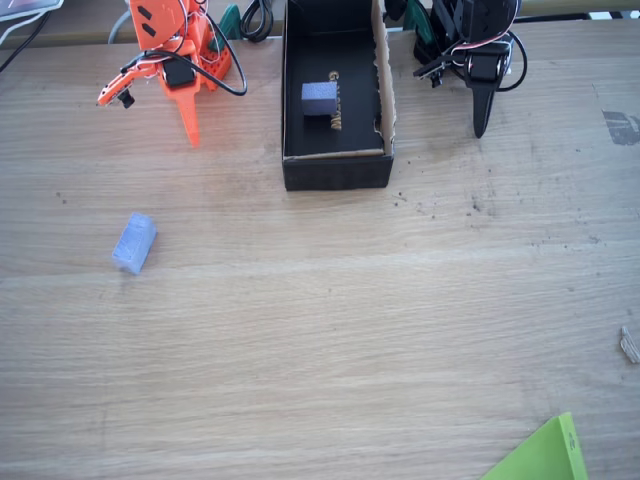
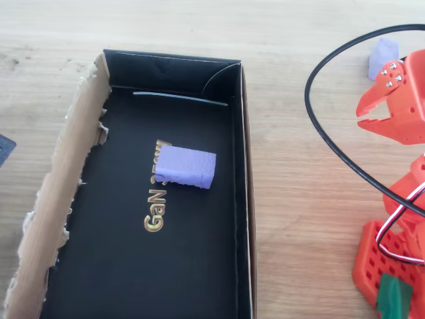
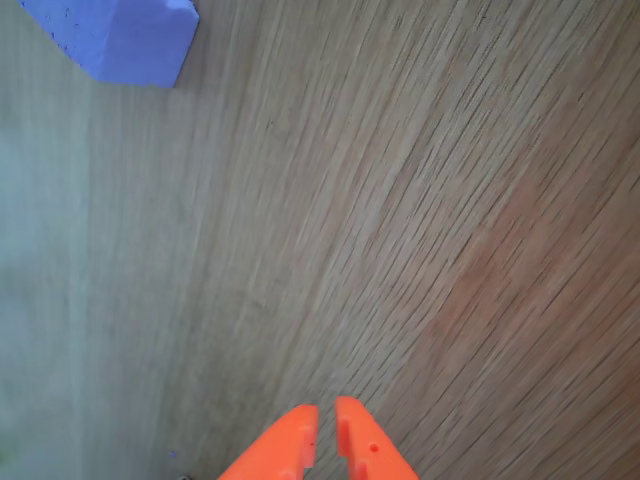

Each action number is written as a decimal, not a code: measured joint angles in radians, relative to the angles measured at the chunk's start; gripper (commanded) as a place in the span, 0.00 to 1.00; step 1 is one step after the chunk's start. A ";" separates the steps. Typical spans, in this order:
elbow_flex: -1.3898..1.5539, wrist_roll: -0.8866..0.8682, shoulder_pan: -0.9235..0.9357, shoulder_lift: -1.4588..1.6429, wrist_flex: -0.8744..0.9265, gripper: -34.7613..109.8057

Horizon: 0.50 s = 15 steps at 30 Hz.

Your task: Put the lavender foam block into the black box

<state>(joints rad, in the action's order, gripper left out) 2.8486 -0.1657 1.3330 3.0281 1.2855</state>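
the lavender foam block (image 1: 134, 242) is a small oblong brick of pale blue-violet foam, roughly twice as long as wide, with a slightly speckled skin. in the fixed view it lies alone on the bare wooden table (image 1: 330, 340), left of centre, well apart from the black box (image 1: 336, 172) and below the orange arm. in the overhead view a corner of it (image 2: 382, 57) peeks out at the top right, just beside the arm's orange plastic. in the wrist view it (image 3: 115, 38) sits at the top left corner, its faces matte and finely pitted.

the black box is long and rectangular, of black cardboard, with one long wall torn down to ragged brown raw board (image 2: 54, 199). gold lettering marks its matte inner floor. a squarer, darker lavender block (image 2: 187, 167) rests on that floor, partly over the lettering.

the table is pale wood with long fine grain. a lime-green sheet corner (image 1: 545, 455) lies at the bottom right in the fixed view.

the orange gripper (image 1: 189, 122) hangs pointing down at the table near the arm's base, with black cable looped round it. in the wrist view its fingertips (image 3: 326, 430) stand nearly together, with a thin slit between them, holding nothing.
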 measured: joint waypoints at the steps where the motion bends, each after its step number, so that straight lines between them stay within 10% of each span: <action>1: 0.000 0.000 0.000 0.000 0.000 0.24; 15: 0.000 -0.195 0.207 0.002 0.000 0.24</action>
<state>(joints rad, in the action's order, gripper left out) 2.8486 -0.3605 1.5401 3.0296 1.2855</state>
